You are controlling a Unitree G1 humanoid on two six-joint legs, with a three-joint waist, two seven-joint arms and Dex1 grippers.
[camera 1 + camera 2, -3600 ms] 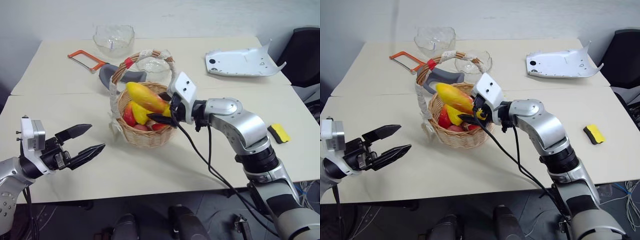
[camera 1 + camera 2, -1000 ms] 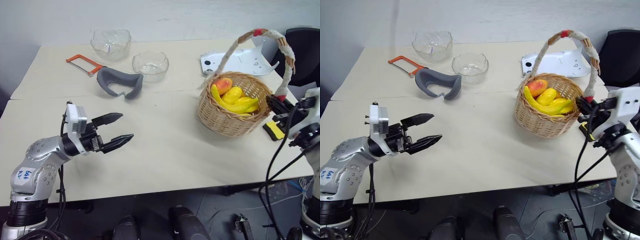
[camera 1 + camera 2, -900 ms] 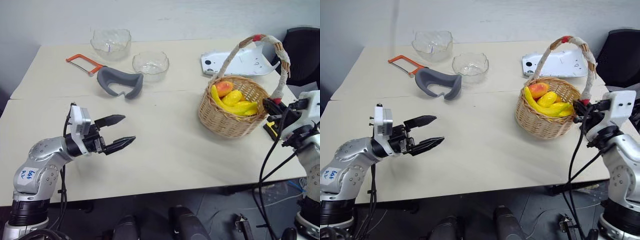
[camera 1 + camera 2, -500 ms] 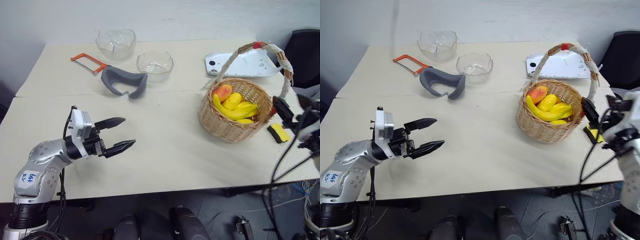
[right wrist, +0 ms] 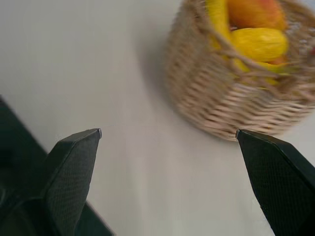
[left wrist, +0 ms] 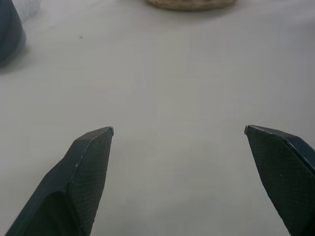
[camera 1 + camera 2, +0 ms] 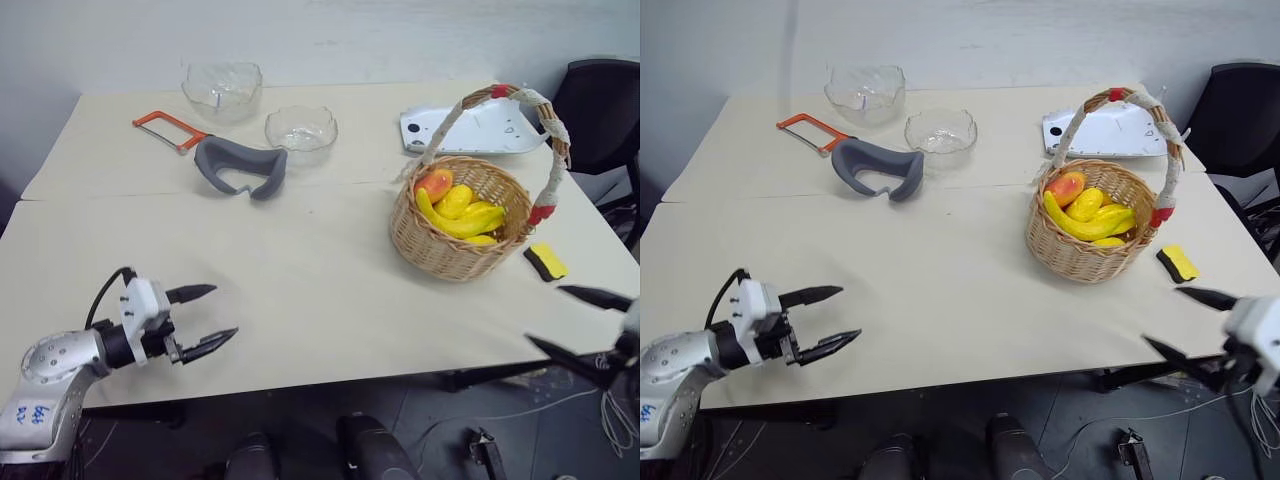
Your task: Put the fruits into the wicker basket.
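Your right gripper (image 7: 1188, 320) has let go of the wicker basket (image 7: 1095, 240): a second ago it was shut at the handle's near-right foot, now it sits back off the near right edge of the tabletop (image 7: 940, 290), fingers spread wide, holding nothing. The basket stands on its own at the right side of the tabletop, upright, nothing touching it. Your left gripper (image 7: 820, 318) has dropped lower toward the near left edge, also wide open and empty, well apart from the basket.

Looks to me like the task is basically done: the fruits are all in the basket and I see none loose on the tabletop. Both arms seem to be pulling back.

Banana (image 7: 1080, 225): lies inside the basket along the near-left wall, long axis running from far-left to near-right, curve bowing toward you. Mango (image 7: 1068, 185): at the far-left rim inside the basket, red blush up, long axis roughly left to right. A smaller yellow fruit (image 7: 1088, 203) sits between them.

The handle (image 7: 1168, 165) arches from the far-left rim over to the near-right rim. Yellow-and-black sponge (image 7: 1177, 262) lies just right of the basket, not touching, and should stay there.
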